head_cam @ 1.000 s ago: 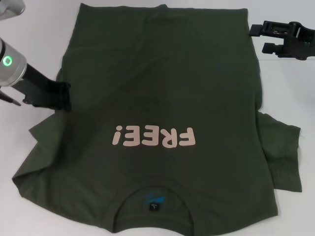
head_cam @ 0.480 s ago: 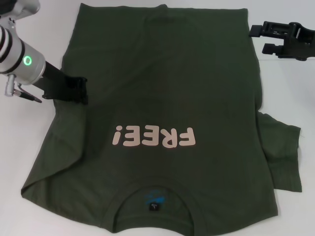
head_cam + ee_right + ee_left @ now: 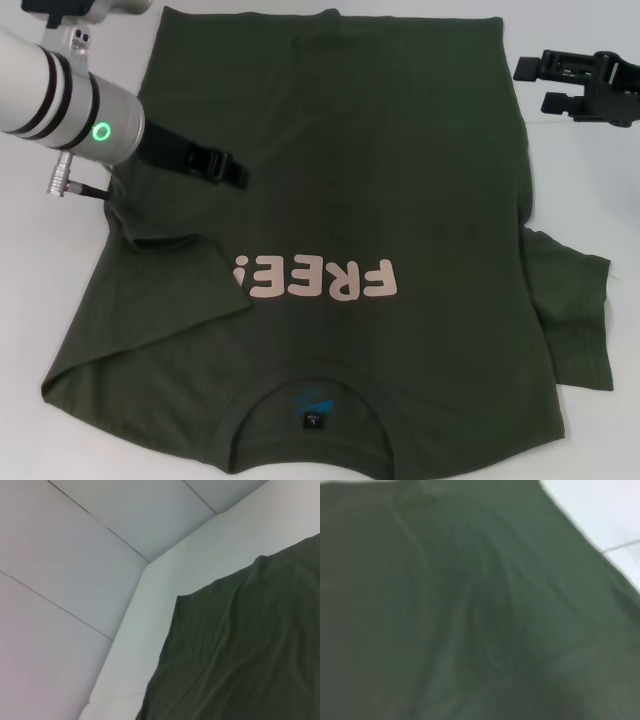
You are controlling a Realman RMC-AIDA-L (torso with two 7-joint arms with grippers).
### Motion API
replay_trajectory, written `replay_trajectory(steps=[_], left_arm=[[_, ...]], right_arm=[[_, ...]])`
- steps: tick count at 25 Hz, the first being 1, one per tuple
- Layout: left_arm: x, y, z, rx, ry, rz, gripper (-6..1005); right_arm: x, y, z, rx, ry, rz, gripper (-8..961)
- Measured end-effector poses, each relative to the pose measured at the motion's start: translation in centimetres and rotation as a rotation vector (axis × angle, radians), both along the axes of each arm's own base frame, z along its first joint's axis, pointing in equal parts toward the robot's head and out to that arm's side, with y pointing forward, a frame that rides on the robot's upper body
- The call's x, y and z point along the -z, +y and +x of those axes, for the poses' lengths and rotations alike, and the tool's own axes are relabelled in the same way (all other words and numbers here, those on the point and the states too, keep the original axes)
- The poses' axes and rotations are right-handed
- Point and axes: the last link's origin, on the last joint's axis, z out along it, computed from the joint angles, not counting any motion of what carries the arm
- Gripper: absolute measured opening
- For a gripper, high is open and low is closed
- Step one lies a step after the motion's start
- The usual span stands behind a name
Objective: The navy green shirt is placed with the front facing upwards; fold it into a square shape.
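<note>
Shirt [image 3: 360,200] lies flat on the table [image 3: 600,180], front up, collar at the near edge, "FREE!" lettering [image 3: 315,280] across the chest.

Left gripper [image 3: 225,168] is out over the shirt's left half. I read it as opening, having let go of the left sleeve now folded inward: a flap [image 3: 170,290] already lies doubled over, its corner touching the exclamation mark. I can't confirm the fingers are clear of the cloth; they show only as a dark shape against dark fabric. Left wrist view is all green cloth, no fingers in it.

Right gripper [image 3: 560,85] hangs off the shirt's far right corner, above bare table. Its fingers look parted, nothing between them.

Step in hand, as I judge it: first side fold, left edge inward. Next call: straighten the flap, then do the right sleeve [image 3: 575,315], which sticks out unfolded.

Hidden: shirt's near hem of collar is cut off; cloth directly under the left fingers.
</note>
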Motion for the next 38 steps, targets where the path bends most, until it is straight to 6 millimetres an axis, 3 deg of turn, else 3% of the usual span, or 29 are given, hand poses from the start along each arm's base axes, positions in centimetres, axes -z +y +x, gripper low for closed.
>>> replay_trajectory(steps=[4, 9, 15, 18, 24, 34, 38], left_arm=[[-0.8, -1.1, -1.4, -0.007, -0.04, 0.022, 405], [-1.8, -4.0, -4.7, -0.047, -0.214, -0.008, 532], [-0.5, -10.4, -7.2, 0.24, -0.345, -0.206, 703], [0.3, -11.9, -8.5, 0.276, -0.34, -0.196, 807], [1.1, -11.9, -9.2, 0.226, -0.368, -0.163, 908], [1.9, -10.1, -9.8, 0.151, -0.389, -0.053, 904], [1.9, -9.6, -9.7, 0.154, -0.382, -0.04, 904]], right_arm=[[-0.1, -0.4, 0.3, -0.047, -0.06, -0.02, 907], [-0.7, -1.6, 0.7, -0.157, -0.119, -0.049, 907], [-1.2, -3.3, 1.8, -0.204, -0.166, -0.093, 907], [-1.6, -3.7, 2.3, -0.19, -0.151, -0.088, 906], [-2.3, -4.4, 3.6, -0.09, -0.13, -0.117, 906], [-4.3, -7.9, 8.4, 0.211, -0.152, -0.261, 906], [-4.3, -8.8, 9.3, 0.26, -0.169, -0.292, 906]])
